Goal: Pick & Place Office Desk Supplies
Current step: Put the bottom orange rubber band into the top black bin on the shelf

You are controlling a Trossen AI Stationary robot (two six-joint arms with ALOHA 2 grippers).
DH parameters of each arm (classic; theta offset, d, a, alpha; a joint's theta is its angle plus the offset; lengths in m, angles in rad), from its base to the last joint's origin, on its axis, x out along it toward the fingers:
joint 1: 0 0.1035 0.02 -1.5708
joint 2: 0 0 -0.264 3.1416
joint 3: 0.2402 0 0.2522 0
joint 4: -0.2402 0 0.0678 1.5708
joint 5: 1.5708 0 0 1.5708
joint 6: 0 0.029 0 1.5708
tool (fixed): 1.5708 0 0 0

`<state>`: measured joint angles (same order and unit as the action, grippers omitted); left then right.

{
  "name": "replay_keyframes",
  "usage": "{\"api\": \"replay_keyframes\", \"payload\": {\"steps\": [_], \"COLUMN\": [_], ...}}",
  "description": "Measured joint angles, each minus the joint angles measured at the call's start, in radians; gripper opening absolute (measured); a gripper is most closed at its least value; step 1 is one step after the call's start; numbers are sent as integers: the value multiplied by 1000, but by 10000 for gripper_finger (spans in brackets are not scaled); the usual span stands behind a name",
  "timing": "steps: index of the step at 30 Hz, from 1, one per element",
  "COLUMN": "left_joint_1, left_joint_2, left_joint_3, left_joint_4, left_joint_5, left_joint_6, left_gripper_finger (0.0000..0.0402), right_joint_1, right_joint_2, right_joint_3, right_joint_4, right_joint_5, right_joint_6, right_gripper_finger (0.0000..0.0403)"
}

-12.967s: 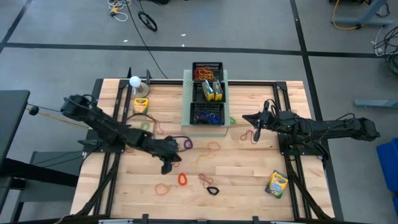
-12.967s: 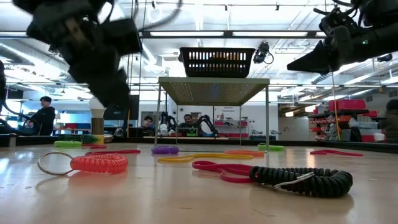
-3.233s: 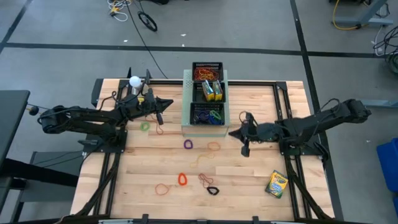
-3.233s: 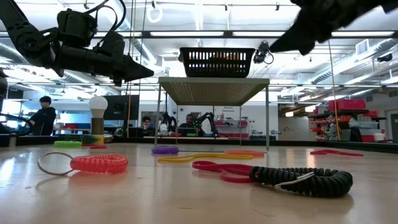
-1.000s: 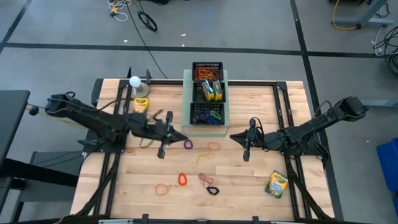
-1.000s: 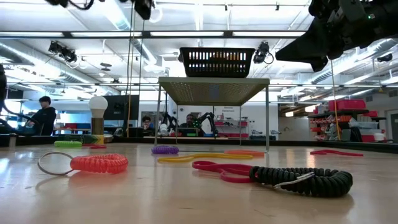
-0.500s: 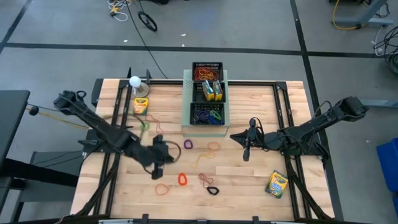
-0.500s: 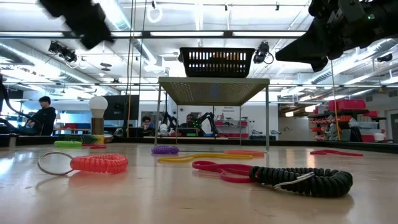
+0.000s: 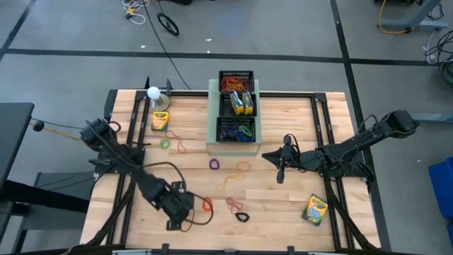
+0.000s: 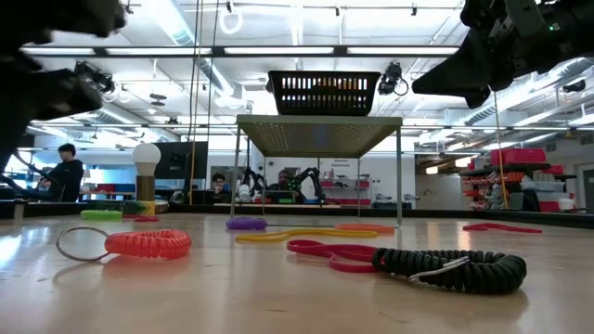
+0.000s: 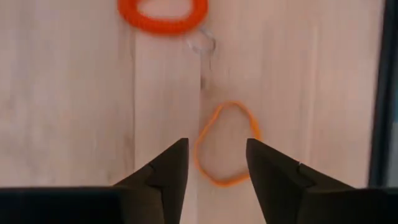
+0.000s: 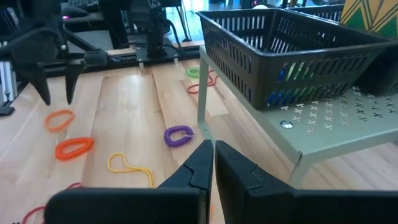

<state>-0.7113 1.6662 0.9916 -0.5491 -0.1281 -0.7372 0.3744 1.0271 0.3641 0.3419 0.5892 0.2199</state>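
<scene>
left gripper [image 11: 216, 160] spread wide right above an orange rubber band [image 11: 222, 144] on the table [image 9: 283, 205], empty, right gripper [image 12: 213, 163] clenched shut, hanging beside the green box [image 9: 211, 91]

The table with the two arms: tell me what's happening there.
The left gripper hangs open over an orange band near the table's front edge, holding nothing. The right gripper is shut and empty, waiting beside the pale-green stand, whose black mesh trays already hold bands and a crayon box. More bands lie loose on the wood.
</scene>
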Motion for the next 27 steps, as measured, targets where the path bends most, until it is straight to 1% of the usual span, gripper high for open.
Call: {"api": "replay_keyframes", "payload": {"steps": [5,10,13,17,19,20,23,27], "left_joint_1": [-3,-3,-2,0,0,3,29,100], "left_joint_2": [68,131,140,136,115,96,0,-199], "left_joint_3": [0,0,2,2,0,-1,-2,-1], "left_joint_4": [7,38,33,22,6,-15,-51,-123], "left_joint_5": [-8,-9,0,6,5,-4,-38,-169], "left_joint_6": [-8,16,18,28,27,22,19,35], "left_gripper_finger": [165,140,108,45,15,9,5,4], "right_joint_1": [0,0,0,0,0,0,0,0], "right_joint_2": [0,0,0,0,0,0,0,0], "right_joint_3": [0,0,0,0,0,0,0,0], "right_joint_4": [-3,-2,-2,-2,-3,-2,-2,-2], "right_joint_5": [0,0,-1,-1,-1,-2,-3,-2], "right_joint_6": [0,0,0,0,0,0,0,0], "right_gripper_finger": [27,27,27,27,27,27,27,27]}}
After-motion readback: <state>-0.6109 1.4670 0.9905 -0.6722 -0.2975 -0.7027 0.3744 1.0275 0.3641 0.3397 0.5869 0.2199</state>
